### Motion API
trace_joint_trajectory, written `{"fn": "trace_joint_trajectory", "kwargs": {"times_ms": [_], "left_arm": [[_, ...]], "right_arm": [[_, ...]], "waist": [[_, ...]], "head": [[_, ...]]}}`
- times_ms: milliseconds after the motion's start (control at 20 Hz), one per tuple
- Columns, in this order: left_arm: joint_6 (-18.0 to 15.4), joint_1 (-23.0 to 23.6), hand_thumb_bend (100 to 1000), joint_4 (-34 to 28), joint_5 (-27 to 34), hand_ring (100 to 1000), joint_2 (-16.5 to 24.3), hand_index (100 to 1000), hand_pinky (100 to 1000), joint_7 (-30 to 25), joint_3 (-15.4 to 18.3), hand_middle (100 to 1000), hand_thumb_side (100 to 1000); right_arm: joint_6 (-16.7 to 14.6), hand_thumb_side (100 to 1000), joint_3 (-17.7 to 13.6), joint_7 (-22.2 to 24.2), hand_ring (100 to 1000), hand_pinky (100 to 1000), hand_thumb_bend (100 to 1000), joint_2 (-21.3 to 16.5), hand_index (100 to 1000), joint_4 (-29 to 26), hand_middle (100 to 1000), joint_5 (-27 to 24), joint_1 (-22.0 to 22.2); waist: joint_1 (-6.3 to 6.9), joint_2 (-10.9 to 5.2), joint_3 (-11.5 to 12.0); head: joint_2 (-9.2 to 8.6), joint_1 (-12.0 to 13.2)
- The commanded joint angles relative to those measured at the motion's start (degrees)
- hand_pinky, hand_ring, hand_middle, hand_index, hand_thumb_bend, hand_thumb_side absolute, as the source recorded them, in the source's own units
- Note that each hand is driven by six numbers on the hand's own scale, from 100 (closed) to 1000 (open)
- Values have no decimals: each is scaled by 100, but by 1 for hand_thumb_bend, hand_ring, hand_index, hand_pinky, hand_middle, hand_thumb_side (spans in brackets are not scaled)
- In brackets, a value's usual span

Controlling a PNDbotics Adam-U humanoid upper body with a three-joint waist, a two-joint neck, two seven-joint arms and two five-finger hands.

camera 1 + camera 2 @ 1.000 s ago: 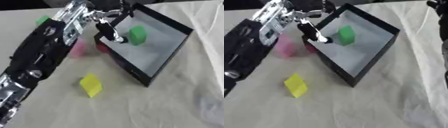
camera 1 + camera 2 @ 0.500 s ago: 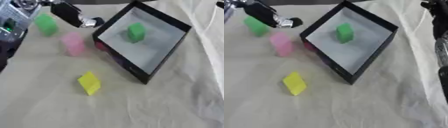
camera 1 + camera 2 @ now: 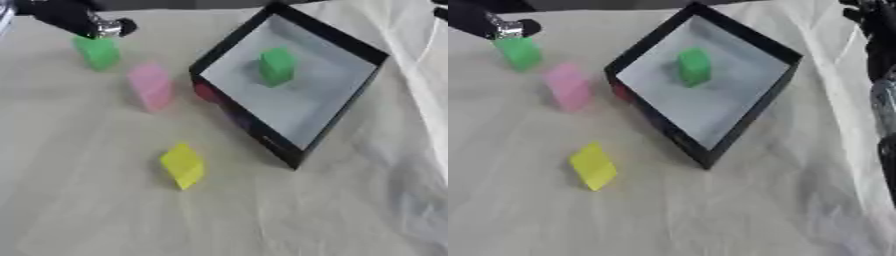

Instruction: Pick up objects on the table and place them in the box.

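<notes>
Left eye view shows the table (image 3: 105, 215), covered in a pale cloth, carrying every item. Order below runs from largest to smallest.

1. Box (image 3: 367, 85): black walls, pale floor, set cornerwise to the camera. One green block (image 3: 276, 66) stands inside it, apart from the walls. A reddish patch shows against the outer left wall; its nature cannot be determined.

2. Left hand (image 3: 74, 19): dark, at the upper left edge, directly above but not touching a second green block (image 3: 97, 51). Whether its fingers are spread or closed cannot be determined.

3. Right arm: dark parts show at the right edge in the right eye view; the hand itself cannot be made out, and its state cannot be determined.

4. Pink block (image 3: 150, 86): upright, just beside the left box corner, between the outer green block and the box.

5. Yellow block (image 3: 182, 165): alone on the cloth, near the lower box wall, resting flat on one face.

Handling, as a judgement: blocks appear small, light and rigid, with flat faces, not fragile. Grasp each across two opposite flat faces, near mid-height. The yellow block rests flat; approach from above. The soft cloth may let blocks tip.
</notes>
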Motion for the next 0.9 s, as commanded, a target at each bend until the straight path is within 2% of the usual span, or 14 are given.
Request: {"fn": "trace_joint_trajectory", "kwargs": {"times_ms": [50,450,700,900], "left_arm": [[67,-183,427,469,-124,817,14,883,873,66,210,807,631],[230,-500,463,1468,-647,830,-294,890,881,89,276,820,635],[241,-662,489,1969,-925,843,-366,895,895,224,549,831,597],[269,-844,526,2210,-1084,852,-372,906,904,37,727,840,616]], "right_arm": [[-2,507,-38,-2,783,868,167,-179,890,-48,818,-1,-65],[16,513,-2,37,783,869,162,-174,890,-48,818,16,-109],[20,516,3,48,783,869,160,-198,890,-64,817,37,-132],[31,520,25,70,783,869,156,-215,891,-71,817,55,-171]], "waist": [[-76,-167,2],[-48,-74,-58],[-8,40,-145],[35,135,-190]], "head": [[-70,52],[-173,88],[-278,95],[-325,108]]}}
